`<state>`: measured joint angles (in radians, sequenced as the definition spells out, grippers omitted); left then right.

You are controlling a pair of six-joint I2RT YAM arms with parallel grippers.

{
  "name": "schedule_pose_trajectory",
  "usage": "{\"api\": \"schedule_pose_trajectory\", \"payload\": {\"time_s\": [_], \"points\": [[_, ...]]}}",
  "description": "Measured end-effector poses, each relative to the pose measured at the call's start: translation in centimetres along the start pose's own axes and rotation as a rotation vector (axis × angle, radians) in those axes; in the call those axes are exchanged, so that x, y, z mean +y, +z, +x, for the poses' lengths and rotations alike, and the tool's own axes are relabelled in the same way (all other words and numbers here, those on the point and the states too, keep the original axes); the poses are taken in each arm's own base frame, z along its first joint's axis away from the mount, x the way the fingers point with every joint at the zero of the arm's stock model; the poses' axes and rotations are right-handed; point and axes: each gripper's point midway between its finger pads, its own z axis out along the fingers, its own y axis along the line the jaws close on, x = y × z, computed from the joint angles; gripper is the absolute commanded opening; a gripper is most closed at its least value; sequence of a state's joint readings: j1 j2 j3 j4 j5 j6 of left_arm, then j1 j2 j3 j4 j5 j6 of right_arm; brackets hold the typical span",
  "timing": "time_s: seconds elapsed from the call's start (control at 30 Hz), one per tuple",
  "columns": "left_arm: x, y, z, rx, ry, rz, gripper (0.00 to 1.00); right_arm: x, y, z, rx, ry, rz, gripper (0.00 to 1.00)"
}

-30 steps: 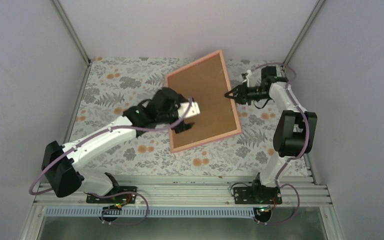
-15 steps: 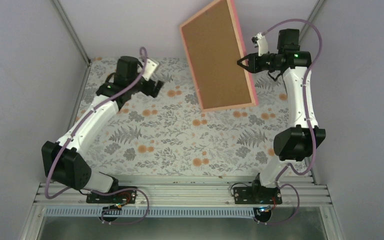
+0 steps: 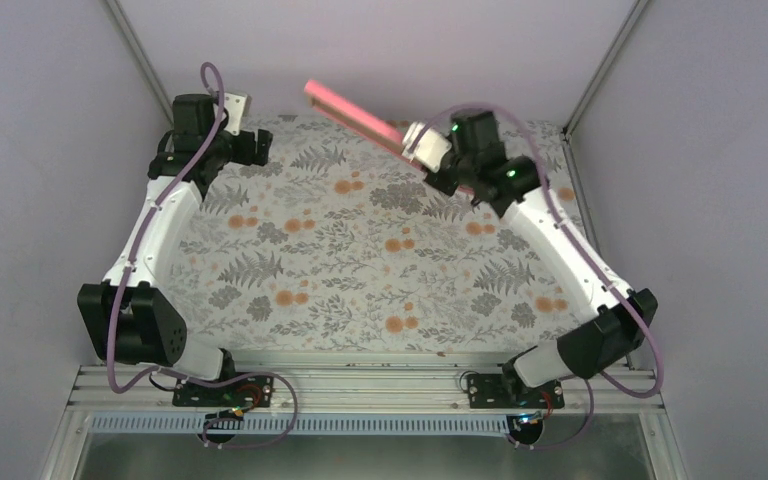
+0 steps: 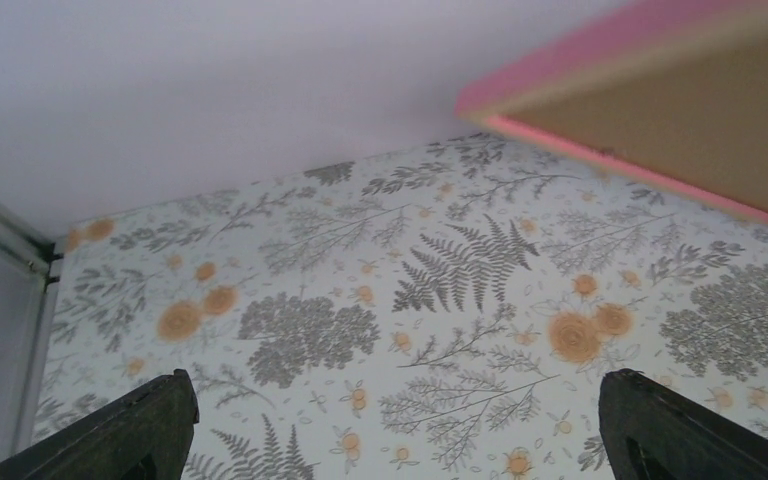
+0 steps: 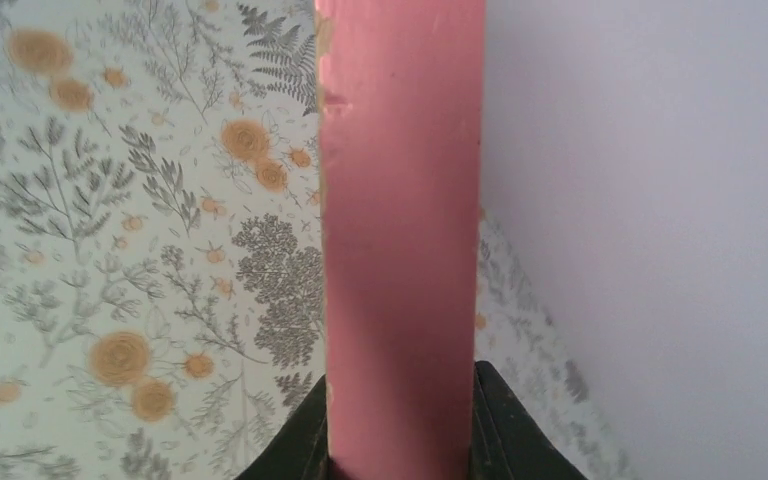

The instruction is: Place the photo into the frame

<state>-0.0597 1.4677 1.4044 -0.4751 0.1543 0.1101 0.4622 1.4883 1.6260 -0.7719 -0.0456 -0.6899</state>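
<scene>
The thin pink rectangular picture frame point(image 3: 353, 109) is off the floral-patterned table point(image 3: 360, 270), in the air above its far edge, somewhat right of the middle. From above it shows almost edge-on, as a narrow pink strip slanting from the right gripper point(image 5: 400, 452) away towards the far left, with the pale grey back wall point(image 3: 380, 40) behind it. The right gripper is clamped on one edge of the frame. In the right wrist view its two dark fingers point(image 5: 298, 447) stand close together, one on either side of the pink edge and pressed against it, and the edge runs straight up the middle of the view. The right arm reaches from its base at the near edge of the table up to the far edge, and its wrist sits just right of the frame.

In the left wrist view the frame fills the upper right corner. Its pink rim runs round a flat brown board face point(image 4: 690, 120) that is turned downward towards the table, and the tabletop is plainly visible beneath it with a gap between the two.

The left gripper point(image 4: 410, 440) is spread wide and holds nothing. Its two dark fingertips point(image 4: 150, 430) sit at opposite lower corners of its own view, with only the floral surface between them. The left arm stretches to the far left corner of the table, well apart from the frame and touching nothing.

Which face of the frame is the front, and whether anything lies inside it, cannot be told from these views.
</scene>
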Motion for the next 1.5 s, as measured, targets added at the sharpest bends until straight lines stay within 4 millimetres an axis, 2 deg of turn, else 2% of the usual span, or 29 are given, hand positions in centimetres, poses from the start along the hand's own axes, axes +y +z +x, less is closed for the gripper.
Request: {"api": "schedule_pose_trajectory", "payload": {"time_s": [0.13, 0.33, 0.53, 0.6, 0.7, 0.77, 0.87, 1.03, 1.07, 1.27, 1.37, 1.43, 1.5], "points": [[1.6, -0.2, 0.5, 0.014, -0.028, -0.03, 1.0, 4.5, 1.6, 0.3, 0.008, -0.197, 0.029, 0.04], [3.1, -0.4, 0.8, 0.021, -0.048, -0.067, 1.0, 11.5, 3.2, 2.5, 0.012, -0.446, 0.048, 0.04], [3.1, -0.2, 1.5, 0.038, -0.038, -0.066, 1.0, 18.0, 3.9, 6.9, 0.007, -0.643, 0.063, 0.29], [3.1, 0.1, 2.3, 0.059, -0.038, -0.063, 1.0, 19.9, 4.3, 8.1, -0.009, -0.644, 0.047, 0.35], [3.0, 0.4, 3.4, 0.084, -0.04, -0.058, 1.0, 23.1, 4.9, 10.8, -0.009, -0.656, -0.016, 0.53], [2.7, 0.7, 4.5, 0.107, -0.043, -0.048, 1.0, 24.5, 5.1, 12.0, -0.009, -0.658, -0.046, 0.58], [2.5, 1.0, 5.7, 0.136, -0.045, -0.038, 1.0, 25.6, 5.5, 12.8, -0.004, -0.647, -0.075, 0.67], [2.2, 1.3, 7.0, 0.164, -0.034, -0.02, 1.0, 26.7, 5.9, 13.2, 0.001, -0.599, -0.123, 0.97], [2.1, 1.3, 7.2, 0.169, -0.033, -0.015, 1.0, 27.0, 5.8, 13.0, -0.002, -0.592, -0.147, 0.99], [1.0, 1.4, 7.9, 0.175, -0.01, 0.042, 1.0, 28.3, 4.1, 9.5, -0.057, -0.497, -0.328, 1.0], [0.1, 1.3, 8.2, 0.175, 0.013, 0.086, 1.0, 27.5, 3.3, 7.6, -0.071, -0.384, -0.44, 1.0], [-0.4, 1.2, 8.8, 0.184, 0.031, 0.118, 1.0, 25.4, 3.5, 7.0, -0.054, -0.28, -0.478, 1.0], [-1.0, 1.3, 10.0, 0.206, 0.045, 0.149, 1.0, 22.4, 4.3, 7.0, -0.025, -0.153, -0.503, 1.0]]}}
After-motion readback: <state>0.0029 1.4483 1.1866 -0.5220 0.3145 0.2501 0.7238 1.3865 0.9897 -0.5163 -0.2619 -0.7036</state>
